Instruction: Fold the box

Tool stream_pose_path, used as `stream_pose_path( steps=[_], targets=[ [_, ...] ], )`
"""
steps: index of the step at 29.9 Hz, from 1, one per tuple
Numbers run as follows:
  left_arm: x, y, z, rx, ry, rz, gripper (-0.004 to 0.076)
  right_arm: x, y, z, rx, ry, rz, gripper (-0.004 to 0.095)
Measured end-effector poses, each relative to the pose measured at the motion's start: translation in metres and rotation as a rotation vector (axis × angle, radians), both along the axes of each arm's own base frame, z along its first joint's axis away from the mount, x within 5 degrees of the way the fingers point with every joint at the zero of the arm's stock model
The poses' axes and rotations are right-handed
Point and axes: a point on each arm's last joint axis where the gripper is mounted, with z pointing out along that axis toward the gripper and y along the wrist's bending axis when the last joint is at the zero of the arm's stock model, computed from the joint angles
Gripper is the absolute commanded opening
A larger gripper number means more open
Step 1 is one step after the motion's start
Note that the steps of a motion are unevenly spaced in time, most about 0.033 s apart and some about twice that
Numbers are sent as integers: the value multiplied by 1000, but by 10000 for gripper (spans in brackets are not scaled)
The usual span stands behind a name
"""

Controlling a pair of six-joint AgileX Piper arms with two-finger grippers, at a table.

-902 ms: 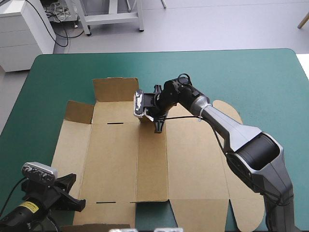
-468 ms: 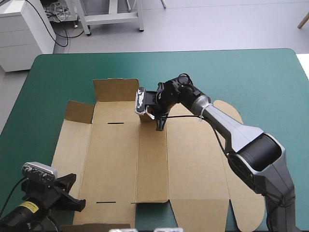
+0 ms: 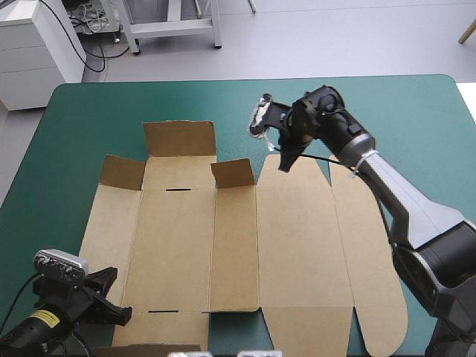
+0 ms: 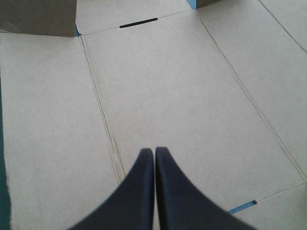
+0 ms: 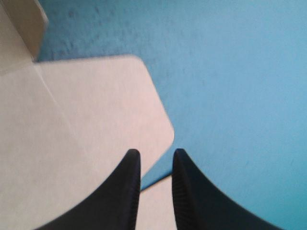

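The brown box (image 3: 297,238) lies as a cut sheet on the teal-green cover, mostly flat. Three far flaps stand up: a wide one (image 3: 178,137), a small one at the left (image 3: 123,172) and a small one in the middle (image 3: 234,173). My right gripper (image 3: 284,163) hovers over the rounded far tab (image 5: 96,96) of the right panel, its fingers a little apart and holding nothing (image 5: 153,153). My left gripper (image 3: 119,312) is at the box's near left corner. It is shut, with its tips (image 4: 154,151) over the flat board (image 4: 168,86).
Bare teal-green cover (image 3: 401,119) stretches along the far side and the right of the box. The sheet's near flaps reach the table's front edge. The left panel (image 3: 111,223) lies well in from the table's left edge.
My right gripper has left the small middle flap and moved right, toward the table's far edge. That flap stays standing. The left arm has not moved.
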Motion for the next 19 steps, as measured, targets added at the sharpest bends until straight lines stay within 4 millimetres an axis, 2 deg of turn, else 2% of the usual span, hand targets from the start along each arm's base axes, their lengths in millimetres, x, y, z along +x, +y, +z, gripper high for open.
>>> stream_pose_path(
  steps=[4, 8, 10, 13, 16, 19],
  targets=[
    [0, 0, 0, 0, 0, 0, -8, 4, -58, 8, 108, 108, -208, 69],
    [0, 0, 0, 0, 0, 0, -8, -10, -111, 35, 276, 105, -358, 69],
    [0, 0, 0, 0, 0, 0, -8, -25, -138, 50, 327, 73, -452, 69],
    [0, 0, 0, 0, 0, 0, -8, -54, -173, 62, 371, 40, -585, 68],
    [0, 0, 0, 0, 0, 0, -8, -92, -195, 67, 399, 17, -693, 67],
    [0, 0, 0, 0, 0, 0, -8, -129, -204, 61, 421, 22, -781, 68]
  ],
)
